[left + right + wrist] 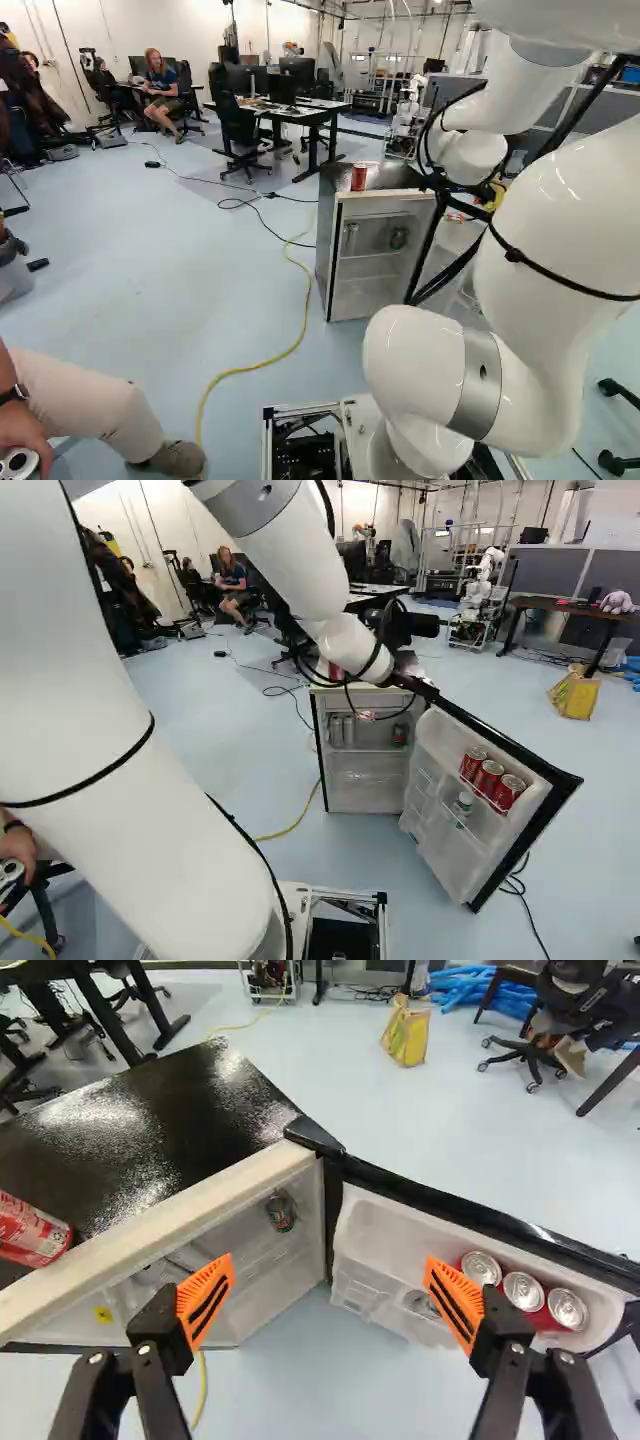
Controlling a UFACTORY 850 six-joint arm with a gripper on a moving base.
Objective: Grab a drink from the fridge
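The pincer (405, 683) was held spread over the opened fridge (150, 1135), its orange pads (204, 1305) well apart. Three red cans (524, 1292) were seated in the door (450, 856), beside one finger; a dark can (281, 1211) was shelved ahead, between the fingers; another red can (358, 177) was set on the fridge top.

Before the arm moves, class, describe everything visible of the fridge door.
The fridge door stands upright, swung wide open, joined along one edge to the fridge. Its border is black; the white inner face looks like moulded plastic with racks. Three red cans with silvery tops stand in a row in one; a small bottle sits nearer the hinge.
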